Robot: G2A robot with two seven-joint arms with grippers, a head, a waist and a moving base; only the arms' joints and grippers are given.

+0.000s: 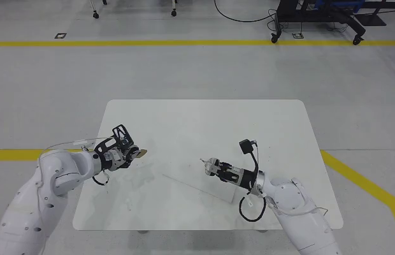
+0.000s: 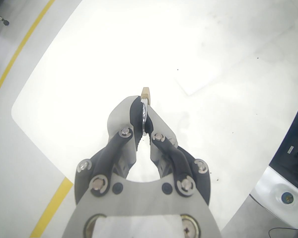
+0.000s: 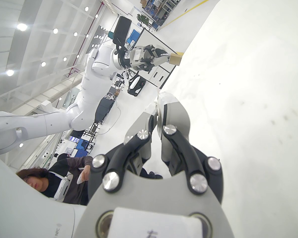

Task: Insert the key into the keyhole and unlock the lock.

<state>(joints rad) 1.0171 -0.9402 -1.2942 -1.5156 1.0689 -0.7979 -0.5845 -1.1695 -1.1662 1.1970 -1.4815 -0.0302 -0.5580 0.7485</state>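
As the top view shows, the lock point(image 1: 140, 153) is held by the left gripper point(image 1: 134, 154) over the left part of the table point(image 1: 204, 121). Its brass body is turned toward the right gripper point(image 1: 210, 167), which is found well apart from the lock, on its right and somewhat nearer the robot. A thin sliver, judged to be the key point(image 1: 202, 161), is seen projecting from that gripper's tips toward the lock. In the left wrist view, the left claw is noted as pinched on the lock's silver shackle point(image 2: 144, 116), with the brass body standing out beyond the fingertips. In the right wrist view, the right claw is recorded as pressed together. The key between its tips is too small to be made out plainly, and the lock is seen far ahead, roughly in line with the claw. No keyhole can be distinguished. The step in hand is judged to be the approach before insertion: both items are gripped but not mated. The next move is judged to call for the gap to be closed, with the key's blade aligned to the keyhole before any push or turn is applied.
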